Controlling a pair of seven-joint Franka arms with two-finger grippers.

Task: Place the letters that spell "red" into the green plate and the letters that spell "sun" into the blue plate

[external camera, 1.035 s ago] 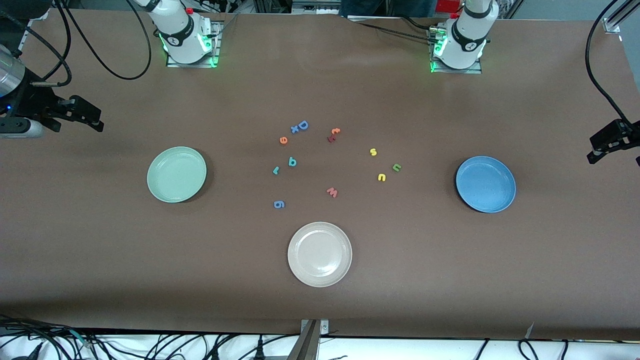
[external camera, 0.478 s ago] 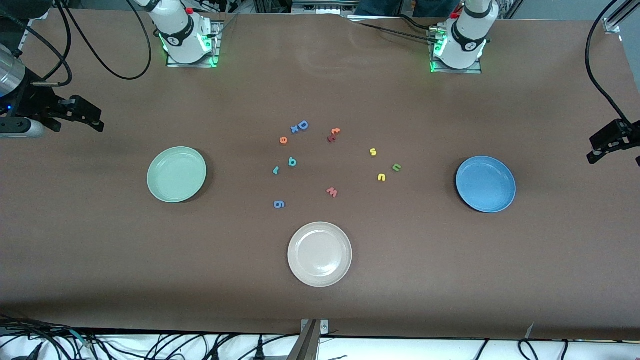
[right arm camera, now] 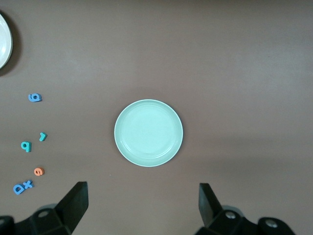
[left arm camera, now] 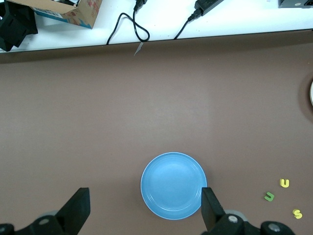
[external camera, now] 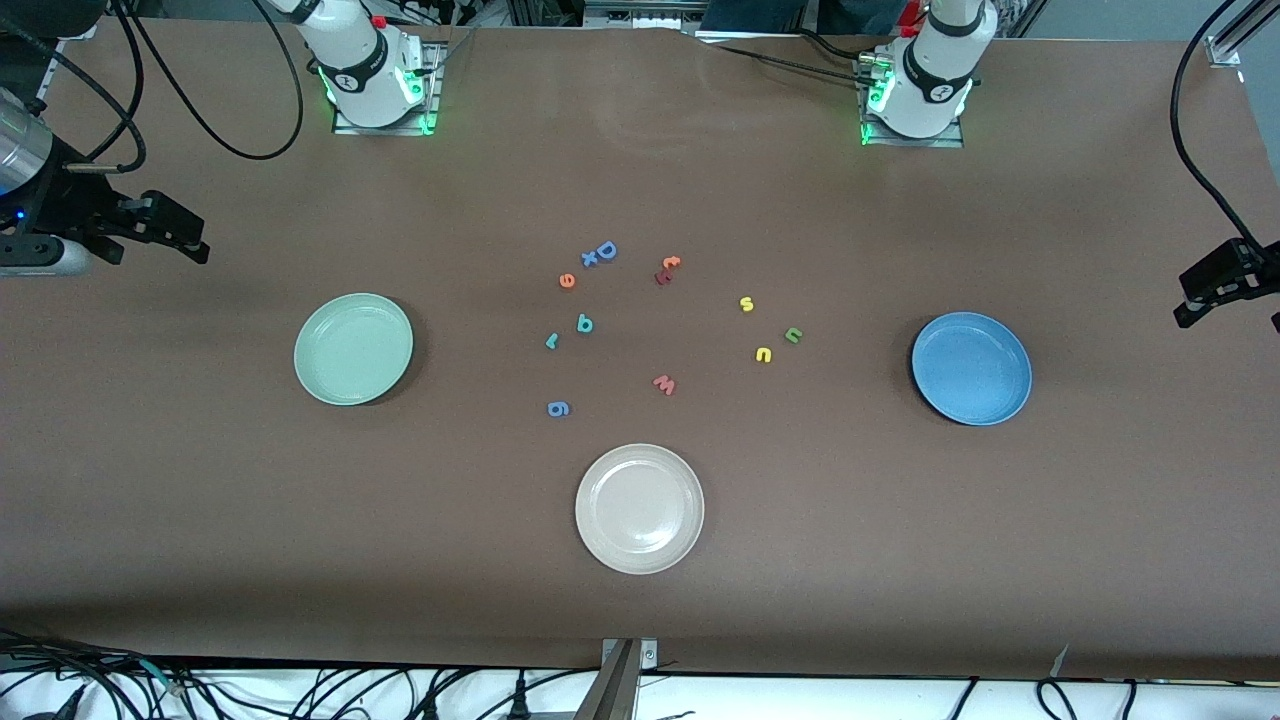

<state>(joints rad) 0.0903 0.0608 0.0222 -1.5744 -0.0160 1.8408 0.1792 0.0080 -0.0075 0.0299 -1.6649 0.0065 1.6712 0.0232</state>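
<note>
Cream plate (external camera: 639,509) on brown table (external camera: 900,560), well apart from right gripper (right arm camera: 142,205) and left gripper (left arm camera: 144,205), about midway between them. Loose letters, out of reach of both: blue D (external camera: 606,250) with blue x (external camera: 589,259) just beside; orange t (external camera: 671,262); pink w (external camera: 664,384); blue 6 (external camera: 558,408). Cardboard box (left arm camera: 68,12) off the table's edge.

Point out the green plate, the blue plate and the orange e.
green plate (external camera: 353,349), front view, centre of its shallow dish.
blue plate (external camera: 971,368), front view, centre of its dish.
orange e (external camera: 567,281), front view, middle of the foam letter.
</note>
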